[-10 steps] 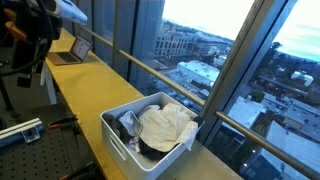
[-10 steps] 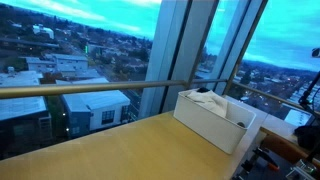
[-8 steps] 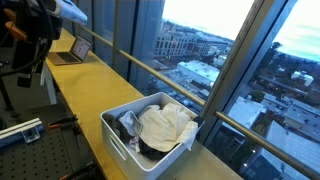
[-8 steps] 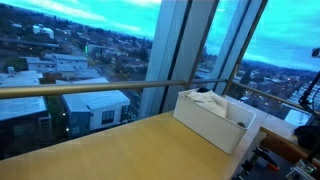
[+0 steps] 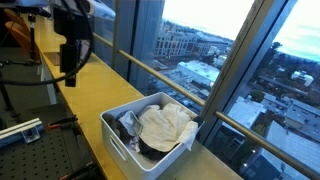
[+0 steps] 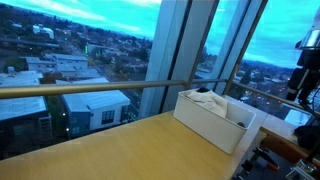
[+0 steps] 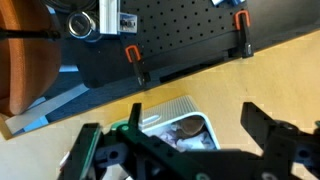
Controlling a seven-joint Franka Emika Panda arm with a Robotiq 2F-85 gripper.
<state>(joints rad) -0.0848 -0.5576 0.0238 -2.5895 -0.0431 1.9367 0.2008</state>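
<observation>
Wrist view: pincer (image 7: pixel 190 112) at bottom of frame, jaws spread wide apart, holding nothing.
Nearest thing: white bin (image 7: pixel 168 106), lower centre, seen between the fingers.
Exterior view: white bin (image 5: pixel 118 140) lower centre; pincer (image 5: pixel 68 76) upper left, well apart.
Contents: cream cloth (image 5: pixel 165 127) heaped inside.
Support: wooden table (image 5: pixel 95 85).

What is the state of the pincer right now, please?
Pincer: open, jaws spread wide, holding nothing.
</observation>
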